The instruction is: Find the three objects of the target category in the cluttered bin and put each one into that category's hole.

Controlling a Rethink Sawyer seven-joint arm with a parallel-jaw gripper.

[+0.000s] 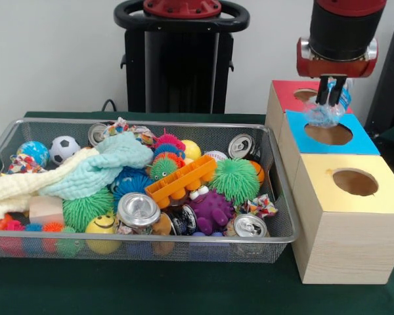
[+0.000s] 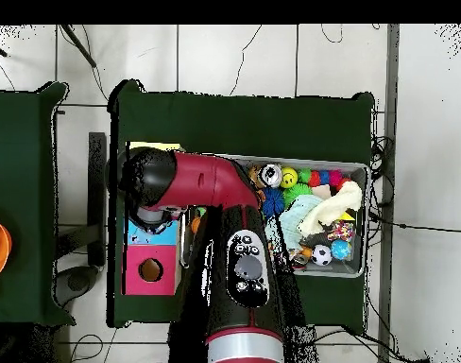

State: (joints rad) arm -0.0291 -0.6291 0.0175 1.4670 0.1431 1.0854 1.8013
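My gripper [image 1: 332,97] hangs at the right, above the wooden box with the blue top [image 1: 368,139]. It is shut on a wad of clear wrinkly plastic with blue patches [image 1: 324,115], held just over the round hole [image 1: 328,134] of that box. The silver wire-mesh bin [image 1: 52,244] lies to the left, full of toys; it also shows in the overhead view [image 2: 365,222]. Crumpled, colourful wrappers show among the clutter. In the overhead view the arm [image 2: 192,181] hides the gripper and the wad.
Three wooden boxes stand in a row right of the bin: red top [image 1: 285,88], blue top, yellow top [image 1: 354,203]. The bin holds silver cans [image 1: 138,210], spiky balls [image 1: 234,178], an orange tray [image 1: 180,178], cloths [image 1: 98,167] and small balls. The pedestal [image 1: 180,59] stands behind.
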